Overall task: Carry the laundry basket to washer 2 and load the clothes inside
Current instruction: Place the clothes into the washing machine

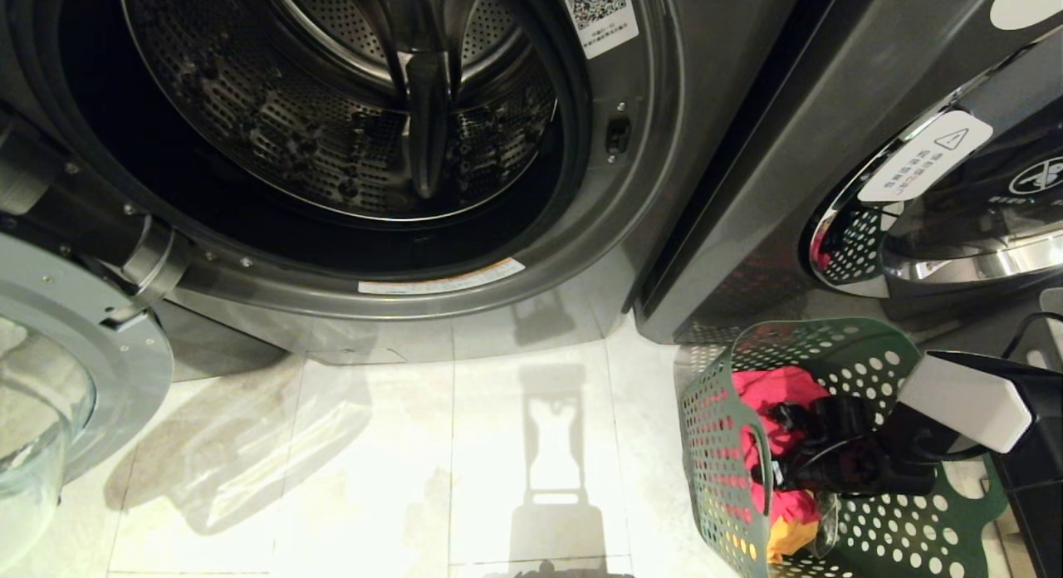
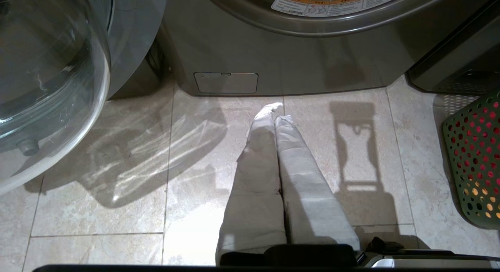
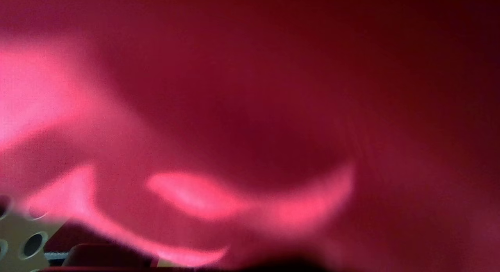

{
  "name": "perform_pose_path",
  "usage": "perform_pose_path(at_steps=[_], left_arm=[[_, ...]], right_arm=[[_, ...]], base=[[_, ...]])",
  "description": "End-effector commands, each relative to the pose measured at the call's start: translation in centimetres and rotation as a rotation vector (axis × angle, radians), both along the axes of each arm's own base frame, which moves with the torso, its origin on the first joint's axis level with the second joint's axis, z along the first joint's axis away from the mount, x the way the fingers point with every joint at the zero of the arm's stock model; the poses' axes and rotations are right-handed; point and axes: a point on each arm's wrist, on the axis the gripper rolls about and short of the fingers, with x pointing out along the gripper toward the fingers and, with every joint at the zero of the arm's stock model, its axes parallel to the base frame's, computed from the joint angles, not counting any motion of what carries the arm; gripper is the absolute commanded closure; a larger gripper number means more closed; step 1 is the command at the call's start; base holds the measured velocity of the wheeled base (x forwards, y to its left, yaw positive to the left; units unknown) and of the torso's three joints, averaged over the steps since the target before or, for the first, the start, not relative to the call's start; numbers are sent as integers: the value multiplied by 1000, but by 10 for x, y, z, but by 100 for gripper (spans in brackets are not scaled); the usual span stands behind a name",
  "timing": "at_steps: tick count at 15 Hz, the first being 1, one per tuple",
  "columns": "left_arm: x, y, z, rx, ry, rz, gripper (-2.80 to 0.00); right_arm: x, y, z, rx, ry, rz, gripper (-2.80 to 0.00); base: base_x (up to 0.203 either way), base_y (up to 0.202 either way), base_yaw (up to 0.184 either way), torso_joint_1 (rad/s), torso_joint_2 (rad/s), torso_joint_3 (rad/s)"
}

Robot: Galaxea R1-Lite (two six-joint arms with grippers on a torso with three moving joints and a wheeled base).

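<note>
Right gripper (image 1: 797, 457) is down in the green laundry basket (image 1: 714, 445) beside the open washer (image 1: 349, 129), fingers spread with the red garment (image 1: 772, 395) right at them; sink deeper before closing to bunch enough cloth; left gripper (image 2: 273, 111) idle, fingers pressed together.

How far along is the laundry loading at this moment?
Done: the green laundry basket stands on the floor beside the washer, whose door is open. In hand: the right gripper is down in the basket on the red garment. Left: the drum looks empty, so every garment remains to load. The left gripper is shut, above the floor.
</note>
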Motion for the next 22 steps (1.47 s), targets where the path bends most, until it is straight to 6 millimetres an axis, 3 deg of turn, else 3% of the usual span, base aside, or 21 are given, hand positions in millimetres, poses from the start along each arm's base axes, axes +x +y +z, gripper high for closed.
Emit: perform_pose_path(at_steps=[1,7,14,15,16,22], left_arm=[[3,0,-11,0,41,0,0],[3,0,-11,0,39,0,0],[3,0,-11,0,41,0,0],[3,0,-11,0,41,0,0],[3,0,-11,0,40,0,0],[3,0,-11,0,41,0,0]], right_arm=[[0,-1,-12,-9,32,-5,-280],[-14,-11,-21,13,169,-42,-280],[-10,-11,-20,12,154,-38,-280],[-9,-11,-20,12,153,-37,-39],[-9,-11,-20,13,155,-38,0],[-8,-11,-16,12,152,-40,0]], base=[[0,0,0,0,0,0],[0,0,0,0,0,0],[0,0,0,0,0,0],[0,0,0,0,0,0],[0,0,0,0,0,0],[0,0,0,0,0,0]])
